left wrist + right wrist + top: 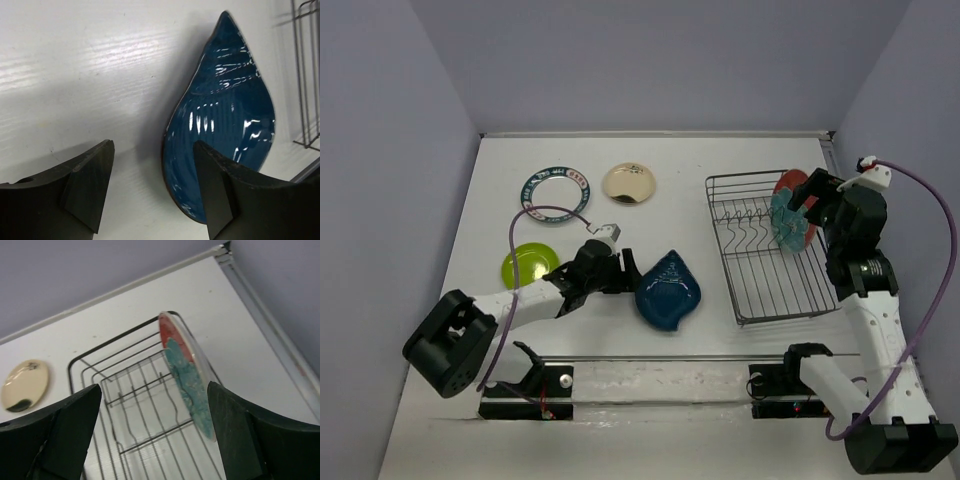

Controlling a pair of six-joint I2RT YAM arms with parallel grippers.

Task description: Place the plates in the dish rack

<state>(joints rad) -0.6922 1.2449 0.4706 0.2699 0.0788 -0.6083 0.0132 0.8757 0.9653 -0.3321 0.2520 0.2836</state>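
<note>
A white worktop [740, 150] (glossy and faintly streaked up close, with a few dark specks) sits boxed in by plain lavender walls: a back wall [650, 60] and side walls [380, 200] left and right. A pale strip [650, 132] runs along its far edge, meeting another down the right side.

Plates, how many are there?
5. The red-and-teal plate stands in the dish rack. On the table: the blue leaf plate in the middle, the green plate at left, the white plate and gold plate at the back. None seems hidden.
</note>
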